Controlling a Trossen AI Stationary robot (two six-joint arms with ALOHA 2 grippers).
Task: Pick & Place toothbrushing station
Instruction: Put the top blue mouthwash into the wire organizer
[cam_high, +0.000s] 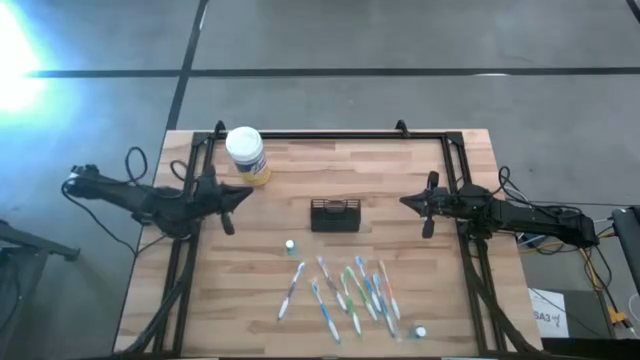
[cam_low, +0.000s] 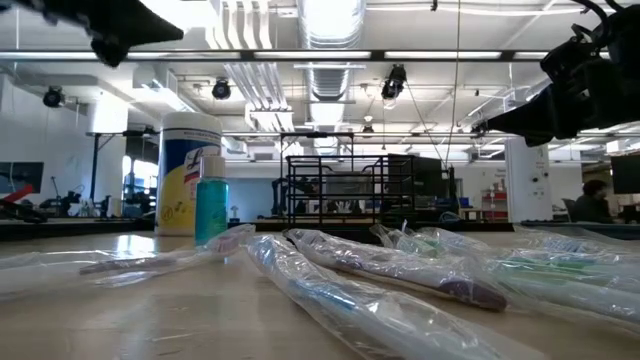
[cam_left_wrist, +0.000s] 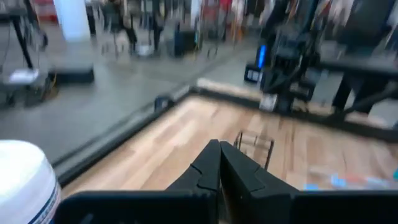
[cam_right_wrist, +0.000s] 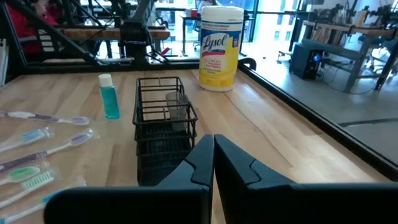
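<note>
The toothbrushing station, a small black wire box (cam_high: 335, 215), stands on its base at the middle of the wooden table; it also shows in the low view (cam_low: 350, 190), the right wrist view (cam_right_wrist: 163, 121) and the left wrist view (cam_left_wrist: 254, 144). My left gripper (cam_high: 250, 192) hovers shut and empty to the left of it, near the jar. My right gripper (cam_high: 403, 202) hovers shut and empty to the right of it. In the wrist views the fingers of the left gripper (cam_left_wrist: 219, 165) and the right gripper (cam_right_wrist: 214, 158) are closed together.
A round white-lidded yellow jar (cam_high: 247, 155) stands at the far left. Several wrapped toothbrushes (cam_high: 345, 290) lie near the front edge. A small teal bottle (cam_high: 290, 245) stands before the station, another (cam_high: 420, 331) at the front right. A black frame (cam_high: 330, 135) borders the table.
</note>
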